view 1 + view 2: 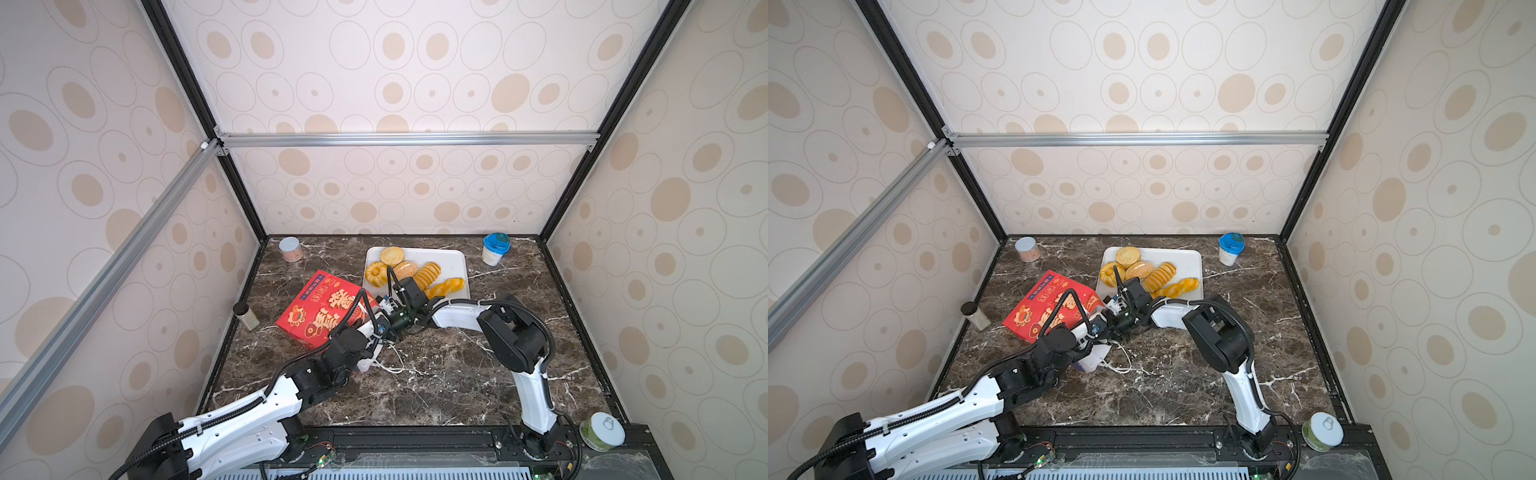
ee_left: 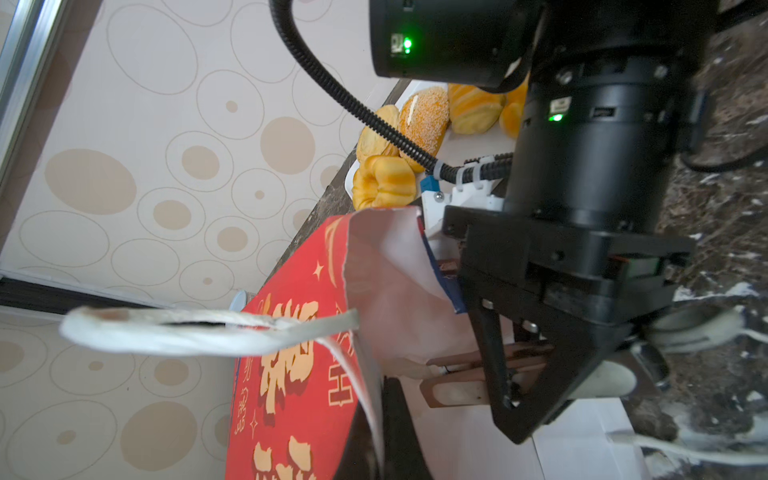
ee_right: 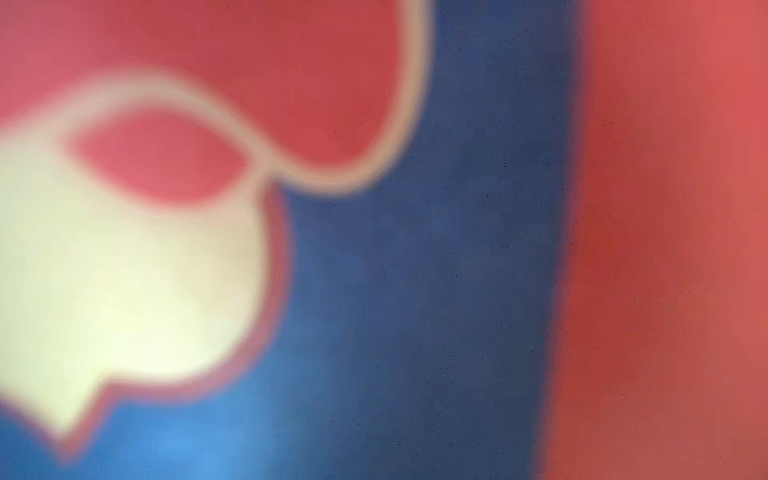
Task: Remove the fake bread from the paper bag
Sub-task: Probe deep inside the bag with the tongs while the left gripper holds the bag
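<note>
- Far left at the back stands a pink tin (image 1: pixel 289 248), and nearer along the left wall is a small jar with a black lid (image 1: pixel 245 316); both are well clear of the action.
- Here's the paper bag (image 1: pixel 324 307), red, lying on its side on the marble table (image 1: pixel 436 386), with its mouth turned towards the two arms.
- One white cord handle (image 1: pixel 390 365) trails loose on the table by the mouth.
- The left gripper (image 1: pixel 374 330) is right at the bag's mouth with its jaws fully closed, and in the left wrist view the bag's rim runs down against its dark finger, so it looks pinched on the paper.
- The right gripper (image 2: pixel 432 378) reaches across the middle and pokes its brown fingers (image 2: pixel 457 395) into the white-lined opening.
- Its jaws are narrow, almost together, and I can't tell whether anything sits between them.
- The right wrist view is just a blur of red, blue and cream print, hard up against the bag.
- Just beyond the bag is the white tray (image 1: pixel 457 259), where five pieces of the fake bread (image 1: pixel 406 270) are crowded together.
- These are the round bun (image 1: pixel 392 255), ring cake (image 1: pixel 376 274), seeded oval, ridged loaf (image 1: pixel 428 275) and braided twist (image 1: pixel 446 287).
- At the back right stands a blue-lidded cup (image 1: pixel 495 248).
- At the front right corner a green can (image 1: pixel 602 432) sits on the rail.
</note>
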